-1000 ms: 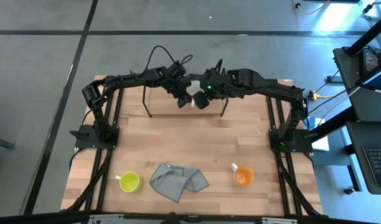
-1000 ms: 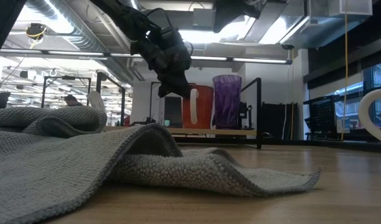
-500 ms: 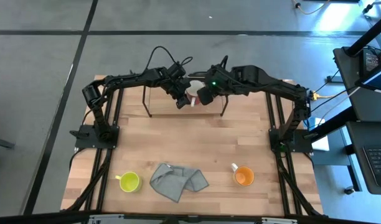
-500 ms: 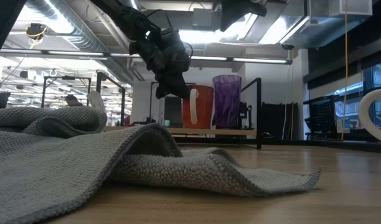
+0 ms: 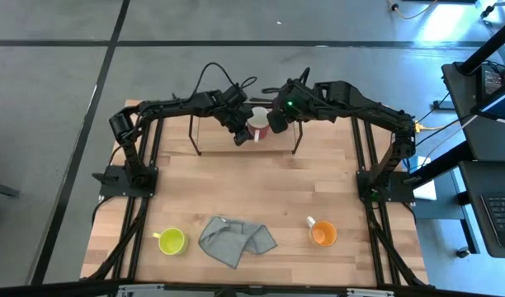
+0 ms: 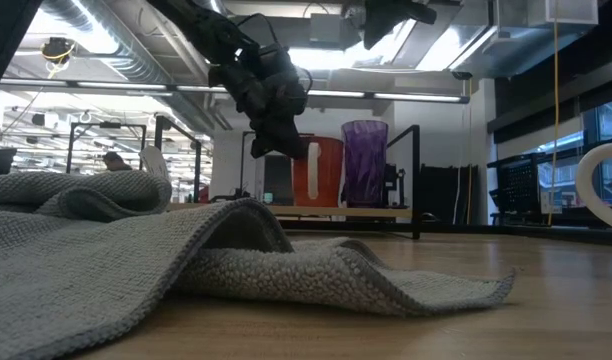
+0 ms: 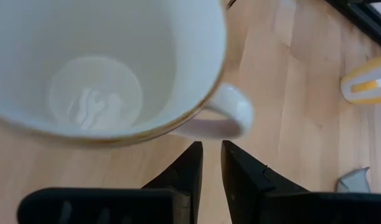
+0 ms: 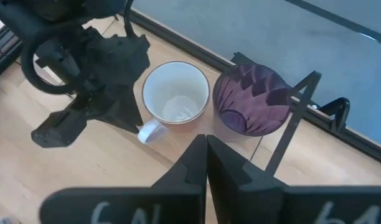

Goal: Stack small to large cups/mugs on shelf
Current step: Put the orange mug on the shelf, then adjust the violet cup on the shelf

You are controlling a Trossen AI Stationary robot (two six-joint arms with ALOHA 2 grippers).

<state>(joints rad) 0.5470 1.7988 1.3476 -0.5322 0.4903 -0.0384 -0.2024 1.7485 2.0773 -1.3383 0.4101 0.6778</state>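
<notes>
A mug, red outside and white inside (image 8: pixel 175 99), stands upright on the shelf's wooden base (image 6: pixel 336 211), its white handle (image 6: pixel 313 170) toward the left arm. A purple tumbler (image 8: pixel 249 102) stands right beside it. My left gripper (image 7: pixel 210 148) slants down at the handle, its fingers a narrow gap apart, with the handle just beyond the tips. My right gripper (image 8: pixel 206 152) is shut and hangs well above both cups, holding nothing. A yellow-green mug (image 5: pixel 171 241) and an orange mug (image 5: pixel 322 234) stand near the table's front edge. My left gripper's fingertips (image 7: pixel 197 149) stand right at the outer curve of the mug's handle (image 7: pixel 225 124), slanting down from the table's left. Nothing shows between the fingers. Whether the tips touch the handle, I cannot tell.
A crumpled grey cloth (image 5: pixel 236 240) lies between the two front mugs and fills the foreground of the low view. The shelf's black wire frame (image 8: pixel 296 118) rises beside the tumbler. Bare wood lies between the shelf and the front row.
My right gripper has drawn up and away from the cups, toward the table's right and far edge, staying shut. This uncovers the mug in the high view. The mug and the tumbler have stayed in place.
</notes>
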